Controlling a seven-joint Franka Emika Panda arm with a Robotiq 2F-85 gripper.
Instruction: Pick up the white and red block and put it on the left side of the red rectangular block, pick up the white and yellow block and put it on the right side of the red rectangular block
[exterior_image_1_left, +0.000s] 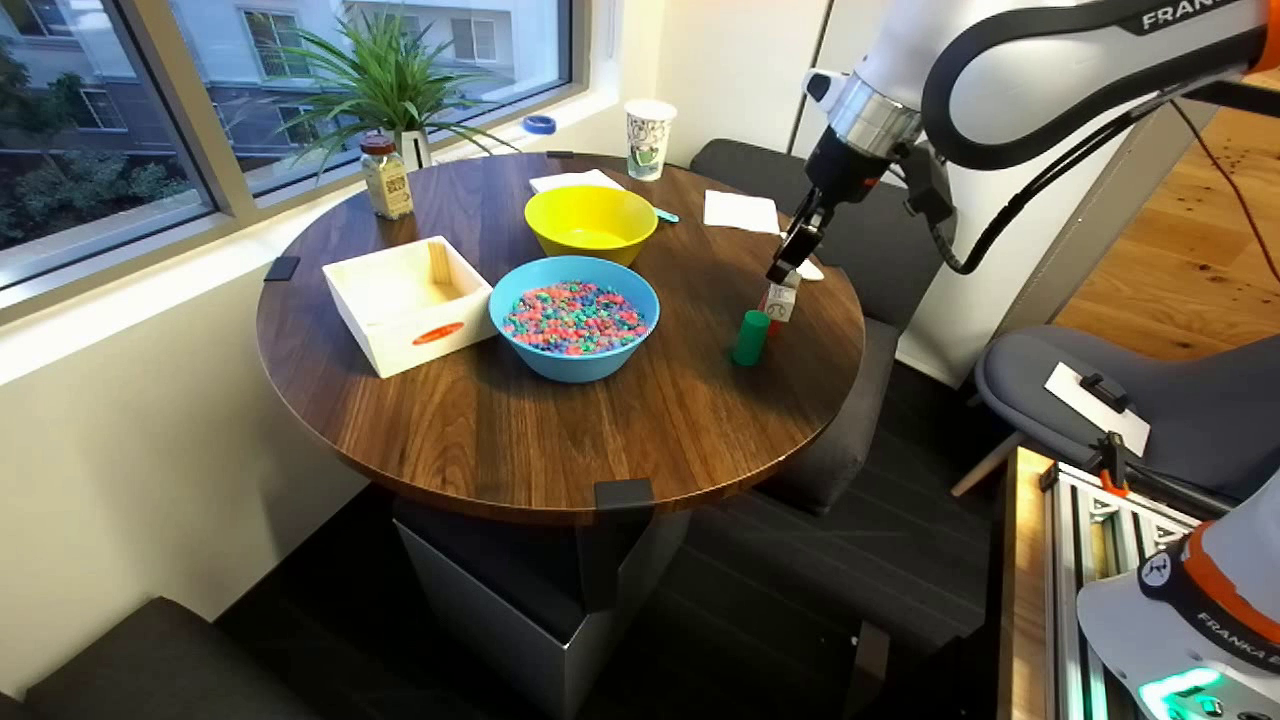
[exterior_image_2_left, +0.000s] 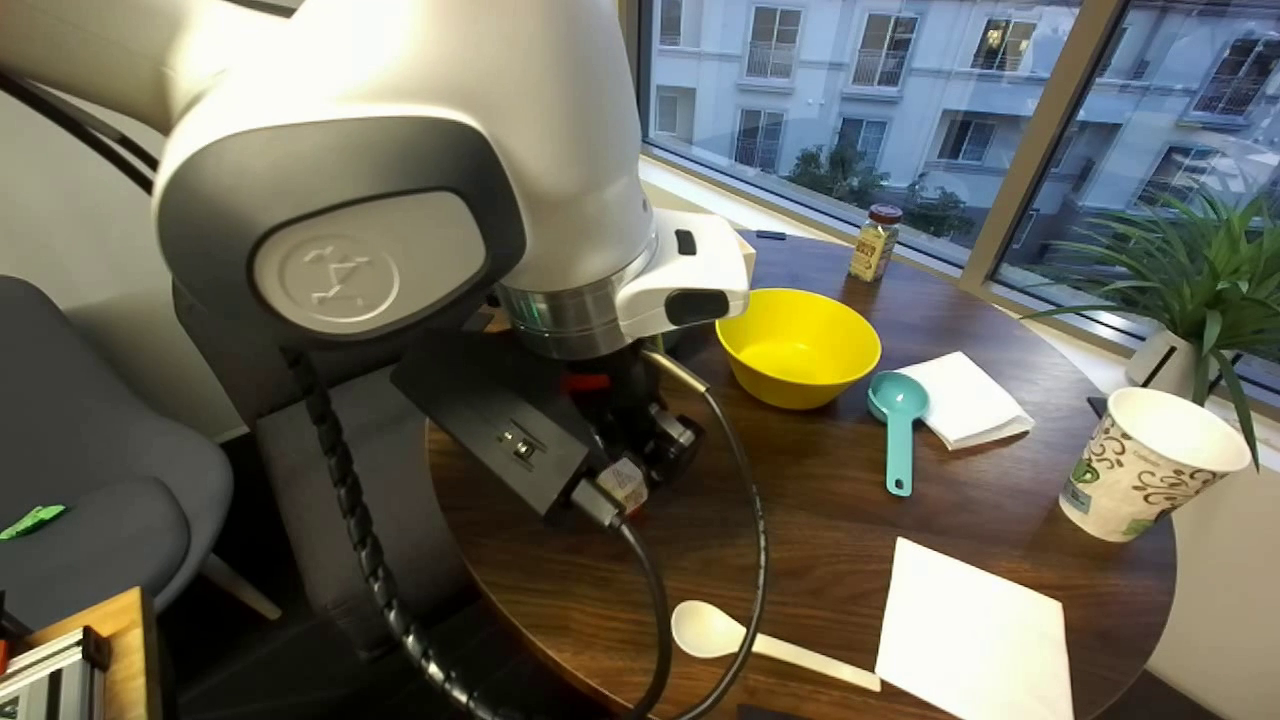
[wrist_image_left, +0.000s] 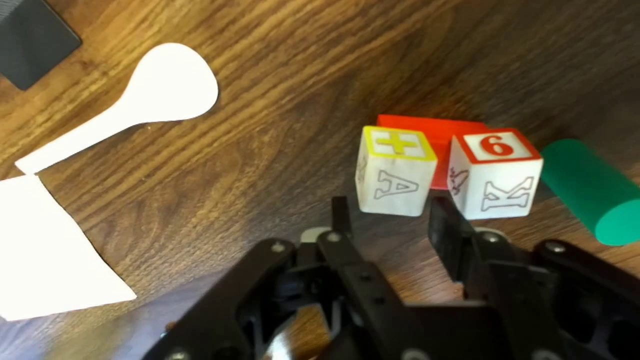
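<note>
The white and yellow block (wrist_image_left: 397, 185) and the white and red block (wrist_image_left: 500, 192) sit side by side in the wrist view. Each overlaps one end of the red rectangular block (wrist_image_left: 435, 131), which shows behind and between them. In an exterior view red shows just below a whitish cube (exterior_image_1_left: 780, 303); I cannot tell which cube it is. My gripper (wrist_image_left: 387, 223) is open, its fingertips apart, one at each side of the white and yellow block's near edge. The right fingertip lies in front of the gap between the cubes. In an exterior view the arm hides most of the blocks.
A green cylinder (wrist_image_left: 595, 190) stands close by the white and red block. A white spoon (wrist_image_left: 172, 85) and a napkin (wrist_image_left: 50, 250) lie to the left. A blue bowl of beads (exterior_image_1_left: 520, 345), a yellow bowl (exterior_image_1_left: 590, 215) and a wooden box (exterior_image_1_left: 400, 310) stand farther off.
</note>
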